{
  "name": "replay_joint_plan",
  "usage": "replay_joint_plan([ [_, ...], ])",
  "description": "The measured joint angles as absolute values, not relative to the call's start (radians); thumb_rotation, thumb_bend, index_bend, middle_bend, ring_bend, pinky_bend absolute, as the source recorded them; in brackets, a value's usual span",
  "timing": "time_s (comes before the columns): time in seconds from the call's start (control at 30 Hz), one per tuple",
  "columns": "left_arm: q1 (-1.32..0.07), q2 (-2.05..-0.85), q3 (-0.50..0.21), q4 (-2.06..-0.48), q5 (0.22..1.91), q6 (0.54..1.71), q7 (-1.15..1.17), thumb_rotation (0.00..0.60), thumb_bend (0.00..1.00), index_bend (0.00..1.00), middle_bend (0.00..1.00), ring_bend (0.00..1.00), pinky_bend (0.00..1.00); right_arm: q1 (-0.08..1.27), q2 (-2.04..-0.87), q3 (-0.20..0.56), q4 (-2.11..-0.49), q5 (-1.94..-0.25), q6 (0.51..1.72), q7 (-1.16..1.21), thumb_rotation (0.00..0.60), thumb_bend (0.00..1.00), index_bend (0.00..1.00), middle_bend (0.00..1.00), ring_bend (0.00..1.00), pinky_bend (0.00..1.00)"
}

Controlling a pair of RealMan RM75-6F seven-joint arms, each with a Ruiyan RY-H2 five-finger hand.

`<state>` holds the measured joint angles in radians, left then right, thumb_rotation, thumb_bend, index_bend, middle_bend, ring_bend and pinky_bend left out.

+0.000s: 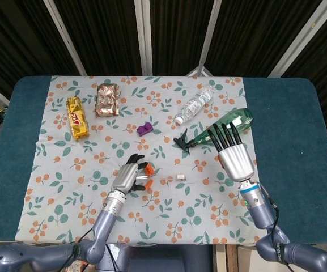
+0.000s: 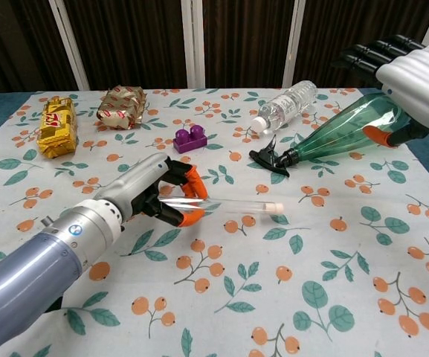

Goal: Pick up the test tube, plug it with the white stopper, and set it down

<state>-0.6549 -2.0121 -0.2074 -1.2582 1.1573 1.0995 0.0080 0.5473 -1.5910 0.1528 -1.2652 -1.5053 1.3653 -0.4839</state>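
Pinching test tube [image 2: 221, 204], L robot hand [image 2: 171, 196], seemingly

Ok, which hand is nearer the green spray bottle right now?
The right hand. It hovers beside the green spray bottle, fingers spread, apparently not touching it. The left hand is well off to the bottle's left, holding the stoppered test tube low over the cloth.

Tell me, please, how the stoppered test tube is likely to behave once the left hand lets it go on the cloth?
The test tube is a slim, clear cylinder held level by the left hand, so it may well roll once released. It looks rigid and probably fragile if glass, so a gentle release seems wise. The white stopper at its end might slow the rolling slightly.
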Motion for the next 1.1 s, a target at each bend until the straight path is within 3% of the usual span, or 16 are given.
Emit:
replay_joint_plan([
  [0.63,-0.589,-1.884,-0.186,-1.339,1.139,1.084,0.072,0.600,0.33,0.36,0.31,0.10,0.00,0.528,-1.585,0.157,-1.324,-1.489,1.365,-0.502,0.600,0.41,0.06,0.04,0.01,0.00],
  [0.9,-0.571,-1.824,-0.203,-1.408,1.120,1.091,0.096,0.600,0.30,0.32,0.24,0.08,0.00,0.505,-1.563,0.167,-1.400,-1.444,1.362,-0.515,0.600,0.41,0.06,0.02,0.00,0.00],
  [1.0,-0.565,-1.782,-0.217,-1.442,1.129,1.110,0.096,0.600,0.27,0.29,0.21,0.05,0.00,0.484,-1.540,0.180,-1.463,-1.398,1.364,-0.502,0.600,0.35,0.03,0.01,0.00,0.00],
  [1.1,-0.554,-1.717,-0.223,-1.481,1.155,1.131,0.096,0.600,0.21,0.17,0.17,0.02,0.00,0.454,-1.499,0.197,-1.544,-1.334,1.365,-0.472,0.600,0.27,0.00,0.00,0.00,0.00],
])
